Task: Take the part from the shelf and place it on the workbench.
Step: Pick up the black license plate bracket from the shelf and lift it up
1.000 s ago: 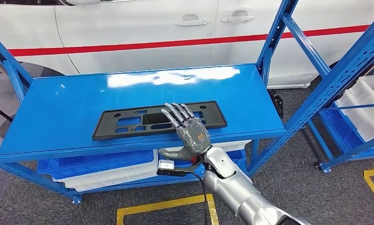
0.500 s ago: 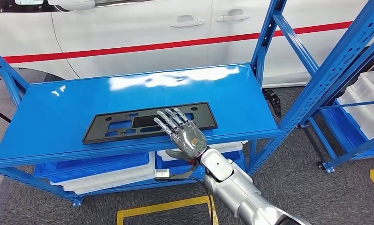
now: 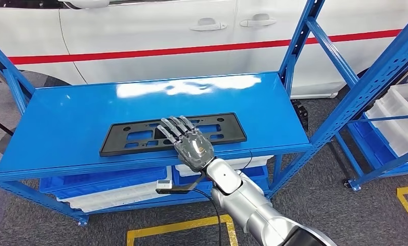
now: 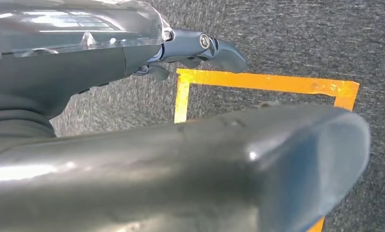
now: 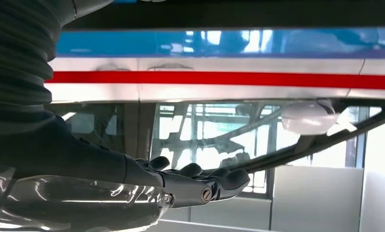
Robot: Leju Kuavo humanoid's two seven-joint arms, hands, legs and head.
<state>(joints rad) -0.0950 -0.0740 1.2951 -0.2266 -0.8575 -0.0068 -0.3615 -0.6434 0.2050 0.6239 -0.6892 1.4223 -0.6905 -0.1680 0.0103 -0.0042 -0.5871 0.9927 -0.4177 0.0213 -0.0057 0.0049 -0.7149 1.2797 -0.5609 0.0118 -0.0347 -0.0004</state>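
Right hand (image 3: 189, 143) is hovering flat over the black plastic part (image 3: 140, 136), fingers (image 3: 172, 127) spread, gripping nothing. The part is lying flat near the shelf's (image 3: 63, 123) front edge, white car (image 3: 140, 31) sitting behind. Left hand (image 4: 200, 48) is hanging over grey floor (image 4: 301, 38), fingers loose and empty.

The shelf (image 3: 79, 128) is painted metal with a glossy blue top that throws back white glare, and the part (image 3: 135, 137) lying on it looks like matt black plastic. The right hand (image 3: 189, 143) has dark, slightly shiny fingers and a clear glossy shell over its back, joined to a smooth silver arm (in the left wrist view the left hand (image 4: 200, 48) shows the same grey, satin-smooth finish). Below, the bins (image 3: 109, 187) look like translucent white and blue plastic, the floor (image 3: 324, 205) is rough grey carpet with worn yellow tape (image 3: 181, 225), and the car (image 3: 155, 36) behind is glossy white paint with a red stripe.
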